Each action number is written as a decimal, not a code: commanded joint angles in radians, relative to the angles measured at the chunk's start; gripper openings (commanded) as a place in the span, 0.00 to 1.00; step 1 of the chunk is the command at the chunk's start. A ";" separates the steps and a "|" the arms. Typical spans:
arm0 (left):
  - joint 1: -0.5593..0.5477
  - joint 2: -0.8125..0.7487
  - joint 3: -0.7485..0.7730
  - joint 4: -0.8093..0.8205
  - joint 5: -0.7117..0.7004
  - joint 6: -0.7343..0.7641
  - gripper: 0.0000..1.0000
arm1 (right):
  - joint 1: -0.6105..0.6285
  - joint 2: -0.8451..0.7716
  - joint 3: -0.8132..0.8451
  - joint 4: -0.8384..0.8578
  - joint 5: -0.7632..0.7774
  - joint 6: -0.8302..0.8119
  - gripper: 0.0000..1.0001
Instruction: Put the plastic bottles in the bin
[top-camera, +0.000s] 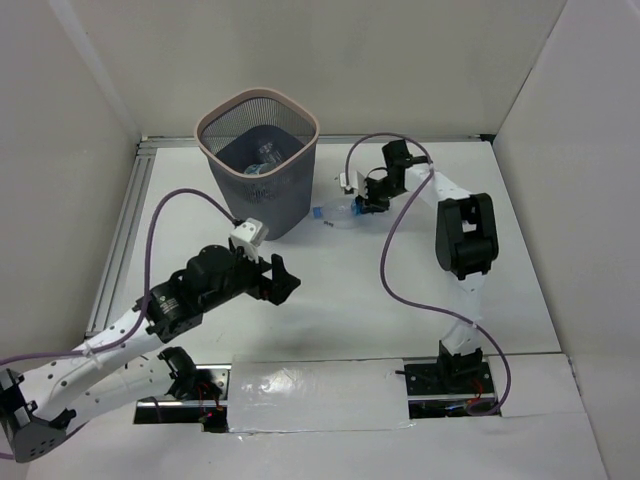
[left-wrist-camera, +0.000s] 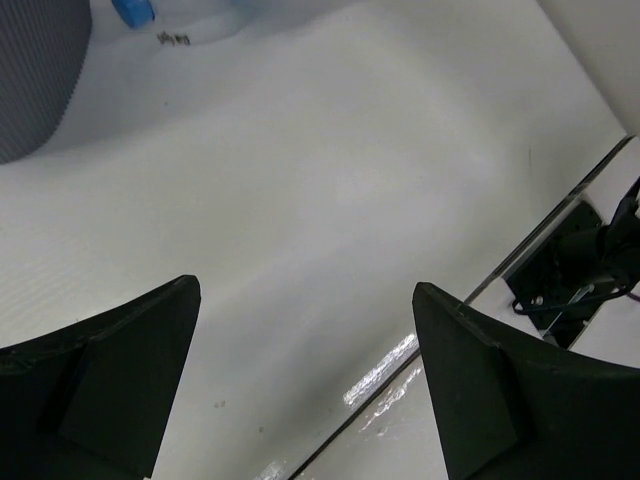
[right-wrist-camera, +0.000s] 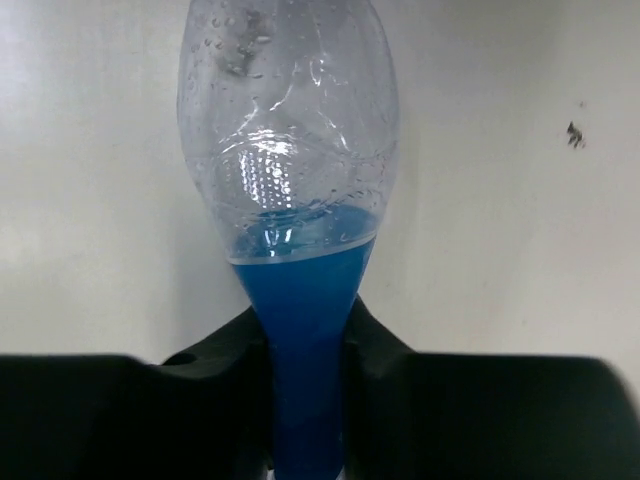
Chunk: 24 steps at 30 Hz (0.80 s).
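Note:
The dark wire-mesh bin (top-camera: 272, 196) with a pinkish rim stands at the back left, and at least one clear bottle (top-camera: 262, 162) lies inside it. My right gripper (top-camera: 368, 203) is just right of the bin, low at the table, and is shut on a clear plastic bottle (top-camera: 335, 211). In the right wrist view the jaws (right-wrist-camera: 305, 350) squeeze its blue label flat, and the clear body (right-wrist-camera: 290, 140) points away. My left gripper (top-camera: 285, 278) is open and empty in front of the bin. Its view (left-wrist-camera: 305, 300) shows bare table, the bin's wall (left-wrist-camera: 35, 70) and the bottle's blue end (left-wrist-camera: 133, 10).
White walls enclose the table on three sides. A metal rail (top-camera: 120, 235) runs along the left edge. A taped strip (top-camera: 320, 395) lies between the arm bases at the near edge. The right arm's purple cable (top-camera: 395, 270) loops over the middle of the table.

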 joint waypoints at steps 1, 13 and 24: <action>-0.031 0.030 -0.030 0.067 -0.018 -0.026 1.00 | -0.053 -0.168 -0.035 -0.127 -0.070 0.029 0.15; -0.085 0.107 -0.110 0.216 -0.012 0.007 1.00 | -0.168 -0.714 0.003 0.107 -0.316 0.384 0.07; -0.125 0.057 -0.168 0.266 -0.052 -0.003 1.00 | 0.324 -0.224 0.505 0.462 -0.199 0.885 0.26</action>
